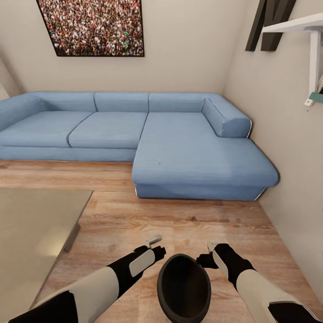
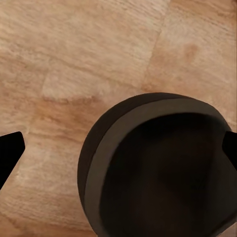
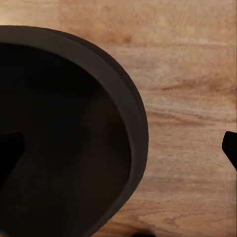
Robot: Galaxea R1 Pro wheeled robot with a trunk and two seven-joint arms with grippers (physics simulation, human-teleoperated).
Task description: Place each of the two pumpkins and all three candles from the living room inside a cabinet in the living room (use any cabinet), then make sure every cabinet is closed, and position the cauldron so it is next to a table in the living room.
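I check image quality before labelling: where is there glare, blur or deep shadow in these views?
Head view: soft glare on the glass table; sofa evenly lit, slight wide-angle stretch. Left wrist view: cauldron interior nearly black, floor soft-focus. Right wrist view: the cauldron's inside is also dark, no detail.

Counted in the head view: one black cauldron (image 1: pixel 184 289); two pincers, left pincer (image 1: pixel 154 246) and right pincer (image 1: pixel 209 253); one glass-topped coffee table; one blue corner sofa (image 1: pixel 134 134); one framed picture (image 1: pixel 94 27) on the wall; one white wall shelf (image 1: pixel 309 27).
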